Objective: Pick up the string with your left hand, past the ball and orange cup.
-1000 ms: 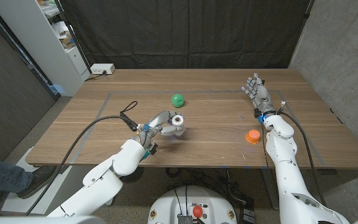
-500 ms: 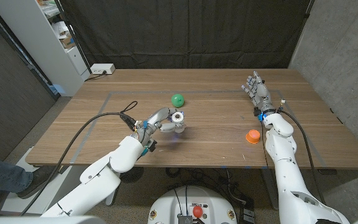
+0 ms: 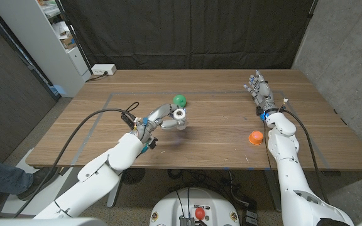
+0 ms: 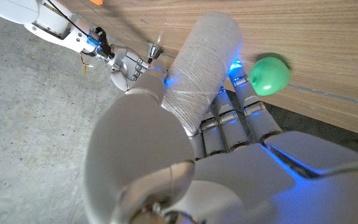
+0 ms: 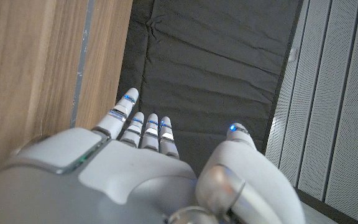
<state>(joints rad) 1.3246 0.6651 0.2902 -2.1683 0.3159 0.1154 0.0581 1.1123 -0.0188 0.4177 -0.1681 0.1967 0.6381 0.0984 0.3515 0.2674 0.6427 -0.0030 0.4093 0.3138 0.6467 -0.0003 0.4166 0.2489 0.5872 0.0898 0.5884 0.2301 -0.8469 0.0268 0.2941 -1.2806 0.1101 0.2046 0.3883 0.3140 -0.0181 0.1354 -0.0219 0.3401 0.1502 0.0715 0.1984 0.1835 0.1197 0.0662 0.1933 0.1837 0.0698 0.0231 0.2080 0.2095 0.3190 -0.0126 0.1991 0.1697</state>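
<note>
In the head view the left hand (image 3: 164,117) holds the white spool of string (image 3: 179,115) just near of the green ball (image 3: 180,100), its open end facing up toward the camera; the orange cup (image 3: 255,136) sits well apart beside the right arm. The left wrist view shows the string (image 4: 202,68) clasped between thumb and fingers, its long axis running across the fingers, not toward the ball (image 4: 269,75). In the right wrist view the right hand (image 5: 148,168) holds nothing, fingers straight and slightly apart.

Left hand (image 3: 162,118) gripping the string spool (image 3: 180,115), green ball (image 3: 180,100) sitting just beyond it, orange cup (image 3: 255,136) standing well apart by the right arm, bare wood lying between.
</note>
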